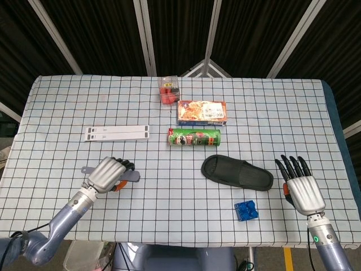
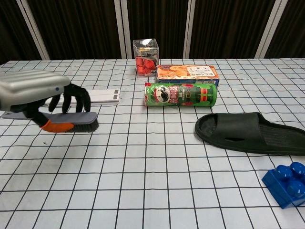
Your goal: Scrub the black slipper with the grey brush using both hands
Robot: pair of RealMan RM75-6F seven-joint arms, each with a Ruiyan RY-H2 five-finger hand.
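Head view: we see the left hand (image 1: 107, 174) at the near-left of the checked worktop (image 1: 67, 113), fingers wrapped around the grey brush (image 1: 128, 176), whose handle pokes out on the hand's left. Chest view shows the same hand (image 2: 33, 93) gripping the brush (image 2: 76, 120) with bristles facing down, low over the cloth; we cannot tell whether they touch it. The black slipper (image 1: 237, 173) lies flat right of centre, well apart from the brush, nobody touching it. The right hand (image 1: 302, 189) sits at the near-right edge, fingers spread and holding nothing, just beside the slipper's right end but clear of it. We note a blue block (image 1: 246, 210) in front of the slipper, a green can (image 1: 193, 138) on its side behind it, an orange box (image 1: 202, 112), a clear box of red pieces (image 1: 168, 90) and a white strip (image 1: 117, 132).
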